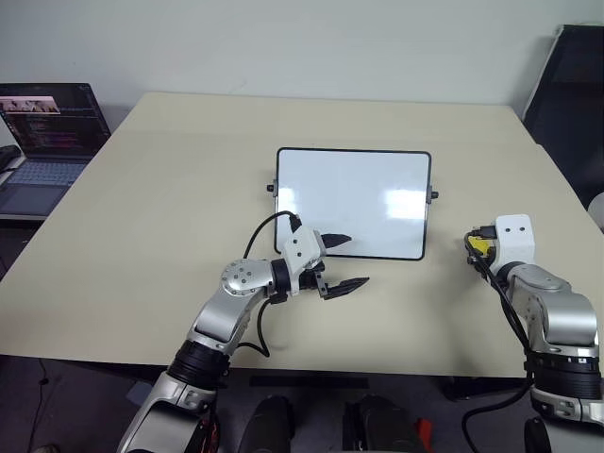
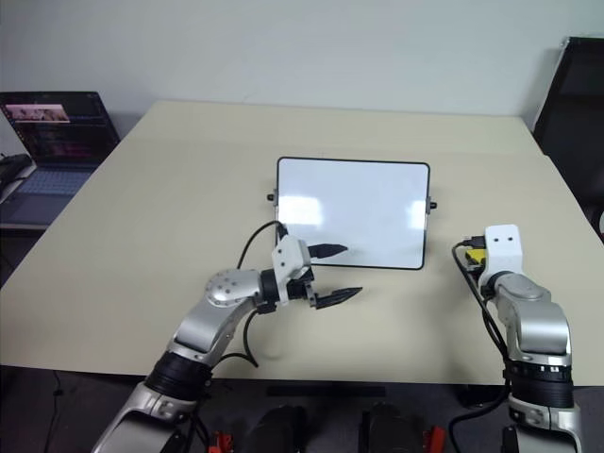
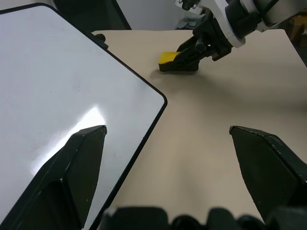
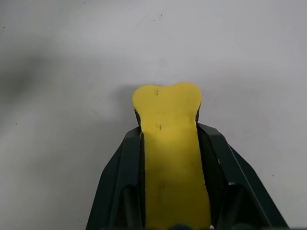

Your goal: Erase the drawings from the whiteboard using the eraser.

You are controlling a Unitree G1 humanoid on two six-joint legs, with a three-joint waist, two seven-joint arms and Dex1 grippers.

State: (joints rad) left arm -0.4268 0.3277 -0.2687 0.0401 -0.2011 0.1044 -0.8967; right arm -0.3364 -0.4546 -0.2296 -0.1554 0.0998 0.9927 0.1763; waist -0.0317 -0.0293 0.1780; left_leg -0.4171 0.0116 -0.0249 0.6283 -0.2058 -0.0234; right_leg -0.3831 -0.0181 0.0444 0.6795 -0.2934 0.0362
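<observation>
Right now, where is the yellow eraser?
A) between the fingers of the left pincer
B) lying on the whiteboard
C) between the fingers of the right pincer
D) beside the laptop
C: the right pincer is shut on the eraser, squeezing it on the table beside the whiteboard, while the left pincer stands open with nothing in it.

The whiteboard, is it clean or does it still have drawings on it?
Clean, as far as the pictures show. The whiteboard lies flat on the table, plain white with only light glare, no red marks.
</observation>
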